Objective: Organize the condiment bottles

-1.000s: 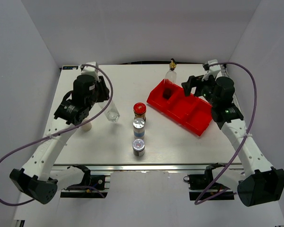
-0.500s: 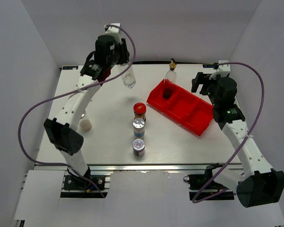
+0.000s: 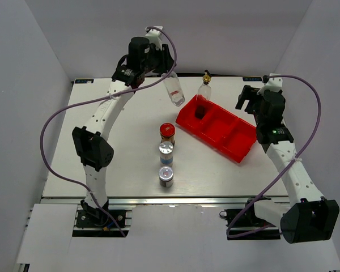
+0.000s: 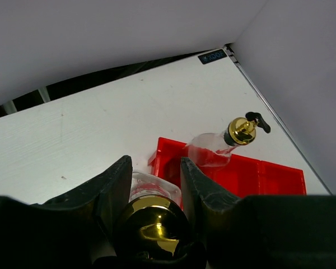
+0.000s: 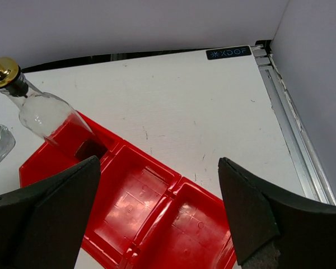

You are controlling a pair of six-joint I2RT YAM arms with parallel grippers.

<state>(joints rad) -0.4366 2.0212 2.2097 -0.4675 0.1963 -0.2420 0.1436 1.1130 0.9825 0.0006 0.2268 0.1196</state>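
Note:
My left gripper (image 3: 169,78) is shut on a clear glass bottle (image 3: 174,92) with a gold spout and holds it in the air just left of the red tray (image 3: 238,148). In the left wrist view the fingers (image 4: 115,185) clamp the bottle's gold cap (image 4: 151,224). A second clear bottle (image 3: 204,90) stands in the tray's left compartment. A red-lidded jar (image 3: 167,132) and two silver-capped shakers (image 3: 166,152) (image 3: 166,176) stand in a row at the table's middle. My right gripper (image 3: 245,97) hangs open above the tray's right end, holding nothing.
The tray's middle and right compartments (image 5: 151,196) hold nothing. The table's back edge (image 5: 157,53) and right edge (image 5: 291,123) run close to the tray. The left arm's links stretch across the table's left side.
The left arm has lifted the clear bottle from the table's left side and swung it up and right to the tray's left end. The right gripper drew back slightly to the right.

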